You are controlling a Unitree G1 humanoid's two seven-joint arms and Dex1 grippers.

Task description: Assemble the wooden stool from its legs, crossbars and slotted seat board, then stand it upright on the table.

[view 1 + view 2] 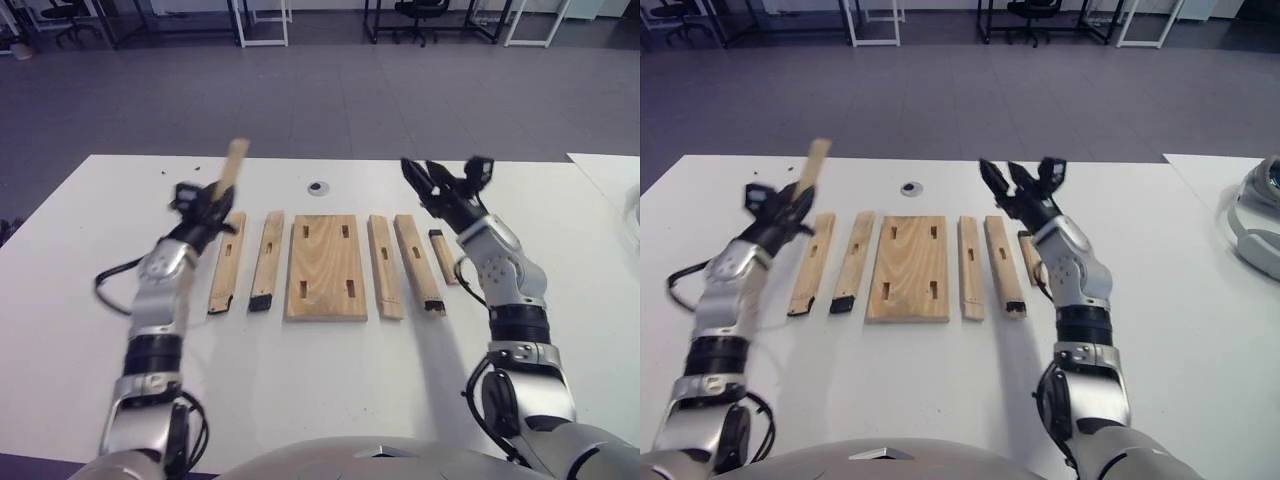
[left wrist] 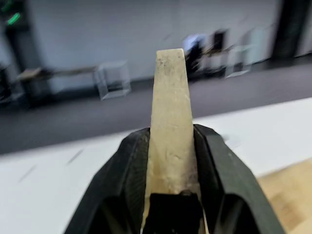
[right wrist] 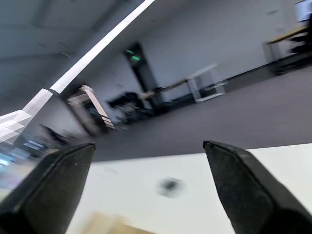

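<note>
On the white table the slotted seat board lies flat at centre, with all four slots vacant. Two wooden bars lie just to its left. Two long bars and one short piece lie to its right. No joint is made.

Left gripper is clenched on a wooden stick, held clear of the table above the far end of the wooden bars, free end pointing up and away. Right gripper hangs above the far ends of the long bars, fingers spread, carrying nothing.

Assessment: assembly stands at its first step, with one part in hand and none fitted. The next move appears to call for bringing the stick across to the free right gripper, which takes hold of its other end in the air.
</note>
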